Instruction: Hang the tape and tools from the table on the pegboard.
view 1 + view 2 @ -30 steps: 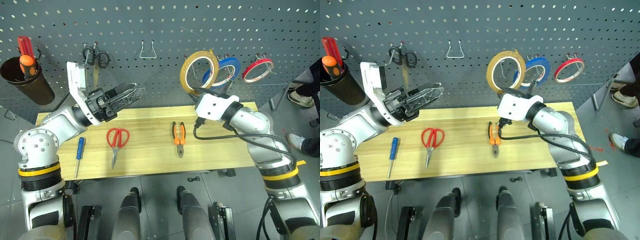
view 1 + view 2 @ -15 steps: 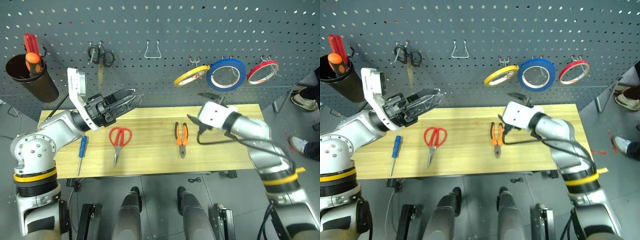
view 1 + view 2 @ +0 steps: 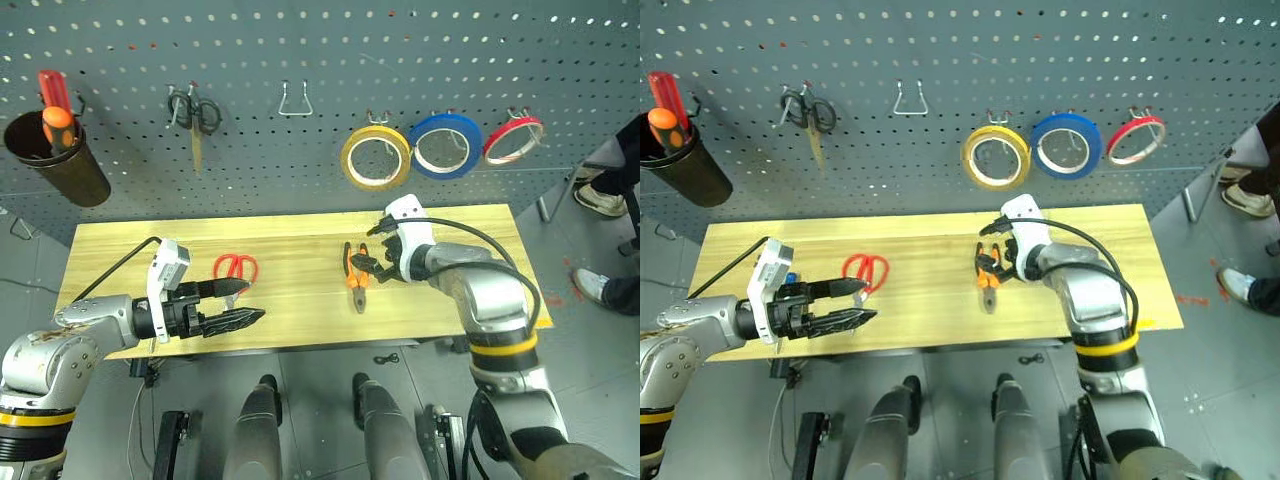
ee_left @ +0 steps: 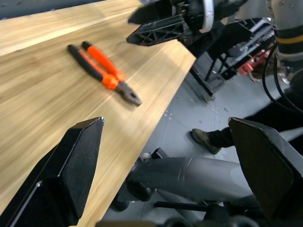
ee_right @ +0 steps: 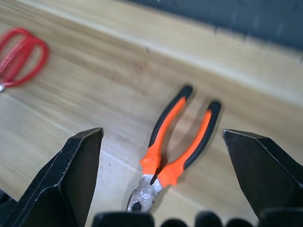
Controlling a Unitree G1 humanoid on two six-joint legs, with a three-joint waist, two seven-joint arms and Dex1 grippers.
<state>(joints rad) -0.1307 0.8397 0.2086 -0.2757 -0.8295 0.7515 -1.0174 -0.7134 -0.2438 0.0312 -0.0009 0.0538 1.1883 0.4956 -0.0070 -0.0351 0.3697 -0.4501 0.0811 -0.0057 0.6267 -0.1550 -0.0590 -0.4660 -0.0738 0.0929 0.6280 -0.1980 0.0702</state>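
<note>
Pliers point(image 3: 358, 274): they lie flat near the middle of the bench point(image 3: 470, 230), handles toward the pegboard point(image 3: 330, 50), nose toward me. I judge them stiff and fairly heavy, with rubbery orange-and-black grips that should not slip.
Where to grip: I would pinch across both handles near the pivot, so the weight hangs below.
Right end effector point(image 3: 381, 262): released, fingers spread wide, just beside the pliers and holding nothing.
Left end effector point(image 3: 237, 303): released too, empty, low over the front edge of the bench.
Scissors point(image 3: 233, 268): flat on the bench just beyond my left fingers; light, hard, red loops suit a hook.
Tape point(image 3: 375, 158): the yellowish roll hangs on the pegboard beside the blue roll point(image 3: 445, 146).
</note>
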